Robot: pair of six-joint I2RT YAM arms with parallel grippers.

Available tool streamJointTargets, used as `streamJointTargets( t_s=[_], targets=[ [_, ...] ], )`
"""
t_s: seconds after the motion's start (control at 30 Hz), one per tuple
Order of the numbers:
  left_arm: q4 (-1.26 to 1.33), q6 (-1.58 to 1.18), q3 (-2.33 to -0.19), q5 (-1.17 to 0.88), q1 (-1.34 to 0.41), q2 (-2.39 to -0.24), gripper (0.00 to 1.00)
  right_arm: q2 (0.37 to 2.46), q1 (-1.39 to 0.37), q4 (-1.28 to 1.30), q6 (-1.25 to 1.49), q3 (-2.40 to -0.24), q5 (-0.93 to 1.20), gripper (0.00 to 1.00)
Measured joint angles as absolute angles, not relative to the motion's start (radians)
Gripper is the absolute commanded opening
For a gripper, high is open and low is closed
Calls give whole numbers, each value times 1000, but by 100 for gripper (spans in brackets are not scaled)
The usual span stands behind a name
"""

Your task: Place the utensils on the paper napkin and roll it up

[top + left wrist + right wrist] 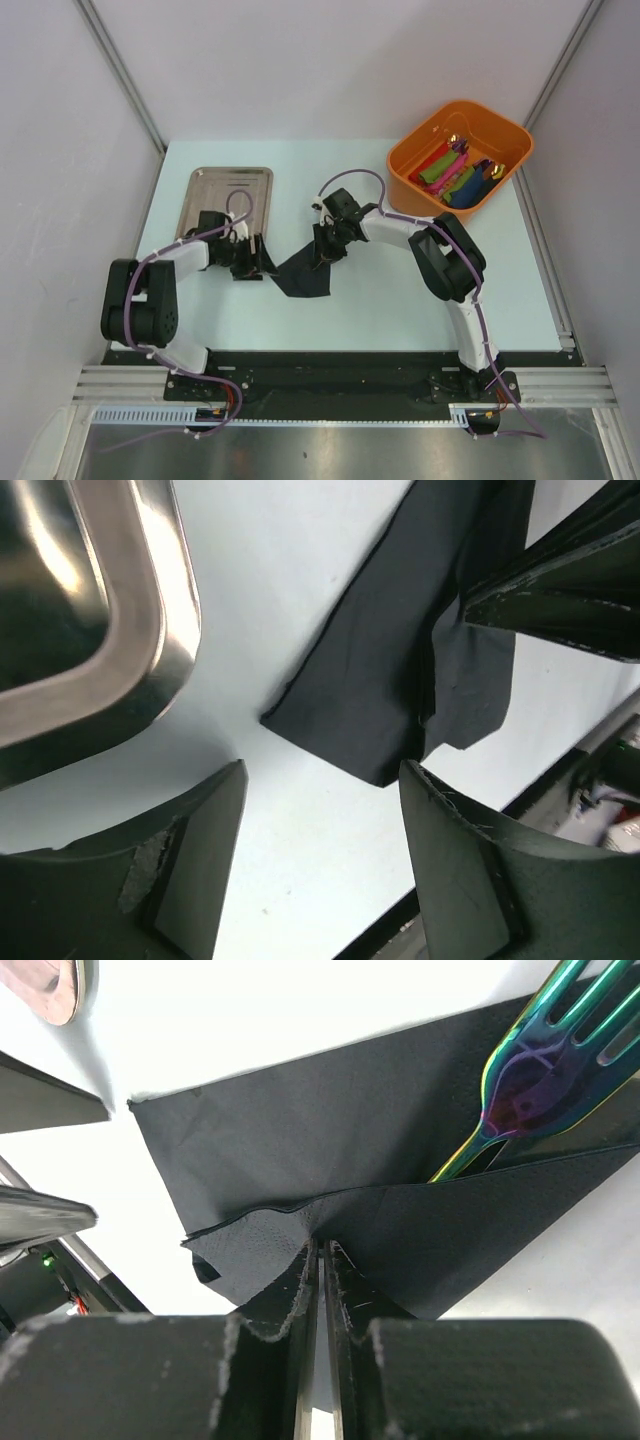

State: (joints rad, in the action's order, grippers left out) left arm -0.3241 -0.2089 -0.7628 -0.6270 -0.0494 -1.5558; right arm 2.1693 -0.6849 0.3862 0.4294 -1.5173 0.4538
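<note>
The black paper napkin (300,275) lies on the table between the two grippers, partly folded over. My right gripper (326,252) is shut on a raised fold of the napkin (400,1230) at its right side. An iridescent fork (540,1070) lies on the napkin under that fold, tines at the upper right; the rest of the utensils is hidden. My left gripper (247,262) is open and empty at the napkin's left end; in the left wrist view the napkin's folded corner (390,690) lies just beyond the open fingertips (215,810).
A steel tray (228,192) lies behind the left gripper, its rim (150,630) close by in the left wrist view. An orange bin (460,150) with coloured napkin rolls stands at the back right.
</note>
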Motion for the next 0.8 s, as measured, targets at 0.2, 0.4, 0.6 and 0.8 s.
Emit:
streamJointTargets(
  t_s=[0.2,0.4,0.6,0.8],
  targets=[
    [-292,-211,-760,-678,-57,-1607,66,2169,-685,385,433,-1517,454,11],
    [-231,-238,-784,-757,-101,-1680,64,2169,-684,385,435,-1516,455,11],
    [-173,-262,-805,-816,-162,-1729,61,2169,-683,383,436,-1515,458,10],
    [-146,-252,-828,-805,-227,-1748,61,2169,-683,383,437,-1515,459,11]
  ],
)
